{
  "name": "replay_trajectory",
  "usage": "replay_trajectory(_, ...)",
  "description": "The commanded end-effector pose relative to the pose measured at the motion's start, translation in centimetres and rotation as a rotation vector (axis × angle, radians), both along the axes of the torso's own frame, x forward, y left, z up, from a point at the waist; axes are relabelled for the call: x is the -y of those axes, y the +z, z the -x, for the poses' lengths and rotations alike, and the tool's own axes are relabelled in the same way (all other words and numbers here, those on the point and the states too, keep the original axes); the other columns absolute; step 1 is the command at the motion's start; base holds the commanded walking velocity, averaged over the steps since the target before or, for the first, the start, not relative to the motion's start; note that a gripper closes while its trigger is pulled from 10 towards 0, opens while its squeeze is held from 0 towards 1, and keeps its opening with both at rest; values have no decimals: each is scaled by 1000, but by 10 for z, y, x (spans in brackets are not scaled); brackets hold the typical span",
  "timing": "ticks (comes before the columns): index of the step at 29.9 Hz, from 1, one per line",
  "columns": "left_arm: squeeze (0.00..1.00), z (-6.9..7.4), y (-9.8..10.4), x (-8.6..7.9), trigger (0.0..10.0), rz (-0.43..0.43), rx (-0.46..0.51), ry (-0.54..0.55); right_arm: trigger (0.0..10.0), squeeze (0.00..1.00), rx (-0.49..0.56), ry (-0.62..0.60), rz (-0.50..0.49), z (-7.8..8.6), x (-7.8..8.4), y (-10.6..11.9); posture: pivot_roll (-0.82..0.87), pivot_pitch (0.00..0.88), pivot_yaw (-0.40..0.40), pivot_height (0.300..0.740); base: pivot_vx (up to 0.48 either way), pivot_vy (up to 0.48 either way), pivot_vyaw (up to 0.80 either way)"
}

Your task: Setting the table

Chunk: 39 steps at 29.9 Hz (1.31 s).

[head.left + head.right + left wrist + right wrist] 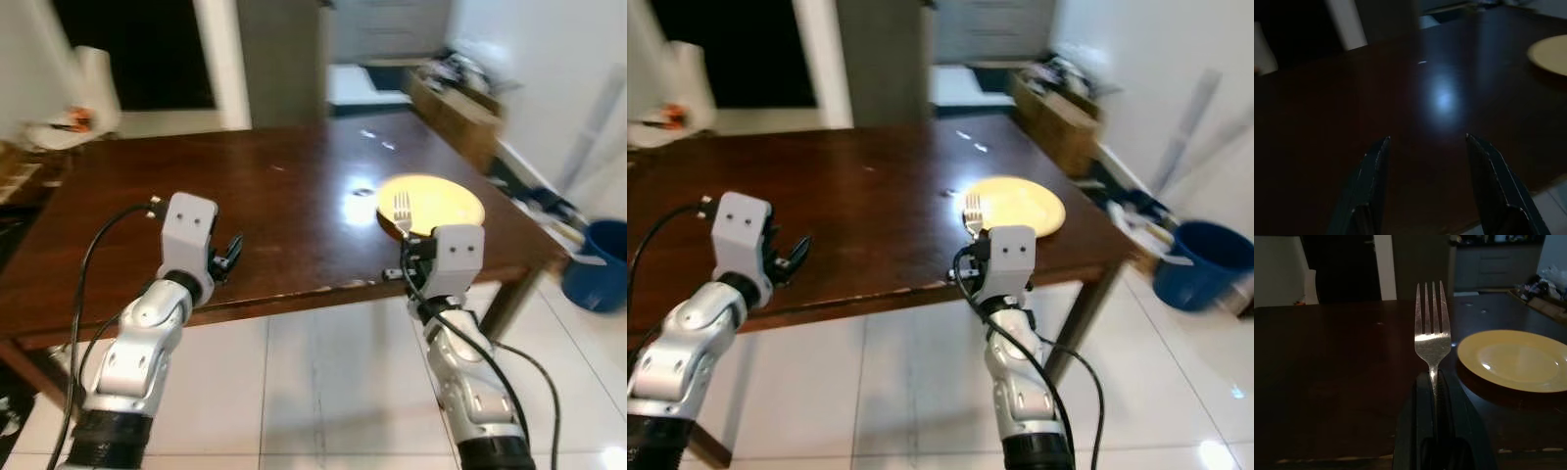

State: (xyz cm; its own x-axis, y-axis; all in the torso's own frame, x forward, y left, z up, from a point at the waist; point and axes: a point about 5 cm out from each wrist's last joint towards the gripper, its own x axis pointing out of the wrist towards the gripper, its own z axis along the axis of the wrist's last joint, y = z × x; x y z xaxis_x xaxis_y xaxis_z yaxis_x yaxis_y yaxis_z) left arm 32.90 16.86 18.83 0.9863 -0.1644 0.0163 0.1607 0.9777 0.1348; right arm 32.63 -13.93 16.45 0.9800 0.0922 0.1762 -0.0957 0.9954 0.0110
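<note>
Holding a fork upright at the near edge of the worktop, right gripper clenched on its handle.

Right gripper (406, 247) grasps the fork (1432, 330) by the handle, tines pointing up, at the near right edge of the dark wooden worktop (255, 206). A yellow plate (436, 203) lies on the worktop just beyond and to the right of the fork, near the right edge; its surface appears bare. Left gripper (1425, 181) is released, fingers (1369, 181) spread apart and grasping nothing, hovering over the near left part of the worktop, well apart from the plate. A blue bucket (600, 262) stands on the tiled floor (313, 392) to the right of the worktop. A cardboard box (456, 113) with clutter sits at the far right, by the wall.
</note>
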Motion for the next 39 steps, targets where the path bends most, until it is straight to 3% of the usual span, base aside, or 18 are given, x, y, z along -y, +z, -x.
replay_trajectory(1,0,0,-3,3,10000,-12,-13,-12,10000,0,-15,-19,2,1,4,-5,11,0,79,740,0,0,0)
replay_trajectory(6,0,0,-4,4,10000,-14,-19,-18,10000,0,-34,-24,-10,0,4,-6,10,0,80,740,0,0,-258)
replay_trajectory(39,0,-2,-6,5,10000,-13,-28,-17,10000,0,-34,-21,-18,-1,4,-6,11,0,80,740,0,0,-741)
